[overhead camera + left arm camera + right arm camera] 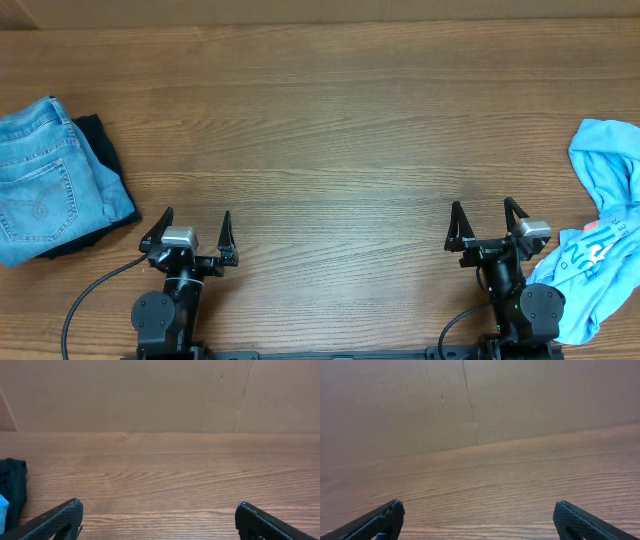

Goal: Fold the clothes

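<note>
The clothes, a crumpled sky-blue T-shirt (600, 230) with white and orange-red lettering, lie bunched at the table's right edge, partly out of frame. My right gripper (487, 218) stands open near the front edge, just left of the shirt, with nothing between its fingers; in the right wrist view the gripper (479, 510) shows only bare wood between the spread tips. My left gripper (192, 223) is open and empty at the front left; the left wrist view shows the gripper (159, 508) with tips wide apart over the table.
Folded faded denim jeans (45, 180) lie at the left edge on top of a black folded garment (100, 150), whose corner (12, 487) shows in the left wrist view. A brown wall (160, 395) backs the wooden table (330, 130).
</note>
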Controlling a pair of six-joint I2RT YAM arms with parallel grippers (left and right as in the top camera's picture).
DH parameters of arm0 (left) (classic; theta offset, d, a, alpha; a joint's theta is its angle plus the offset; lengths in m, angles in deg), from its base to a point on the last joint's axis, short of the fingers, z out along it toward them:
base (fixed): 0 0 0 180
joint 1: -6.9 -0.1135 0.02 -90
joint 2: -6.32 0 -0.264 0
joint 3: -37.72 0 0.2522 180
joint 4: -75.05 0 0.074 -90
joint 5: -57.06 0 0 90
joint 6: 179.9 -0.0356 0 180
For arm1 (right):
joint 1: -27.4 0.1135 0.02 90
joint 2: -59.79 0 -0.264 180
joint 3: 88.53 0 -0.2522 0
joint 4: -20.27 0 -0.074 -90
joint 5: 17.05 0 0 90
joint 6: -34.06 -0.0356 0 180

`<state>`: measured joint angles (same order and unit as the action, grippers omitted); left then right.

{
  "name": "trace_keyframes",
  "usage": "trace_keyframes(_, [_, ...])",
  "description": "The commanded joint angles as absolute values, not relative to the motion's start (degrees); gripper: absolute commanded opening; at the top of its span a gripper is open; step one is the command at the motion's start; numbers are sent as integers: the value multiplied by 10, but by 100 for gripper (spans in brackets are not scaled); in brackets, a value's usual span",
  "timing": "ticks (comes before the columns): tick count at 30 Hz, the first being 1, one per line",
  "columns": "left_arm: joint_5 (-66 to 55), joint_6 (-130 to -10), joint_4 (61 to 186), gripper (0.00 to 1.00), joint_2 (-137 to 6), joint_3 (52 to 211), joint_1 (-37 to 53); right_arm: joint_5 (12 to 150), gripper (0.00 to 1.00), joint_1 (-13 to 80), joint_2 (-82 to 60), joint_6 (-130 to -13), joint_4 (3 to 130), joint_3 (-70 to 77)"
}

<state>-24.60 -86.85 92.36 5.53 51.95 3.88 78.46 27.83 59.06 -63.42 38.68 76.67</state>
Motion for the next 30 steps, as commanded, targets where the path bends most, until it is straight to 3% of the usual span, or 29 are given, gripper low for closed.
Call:
trace_keyframes(1, [-241, -860, 924, 100, 60, 518, 36, 779, 100, 281, 596, -634, 384, 772])
trace_keyframes(24, [-241, -860, 924, 100, 60, 518, 36, 785, 100, 281, 596, -635, 383, 772])
trace_keyframes(30, [-237, -860, 924, 100, 60, 518, 36, 794, 100, 281, 596, -697, 409, 747])
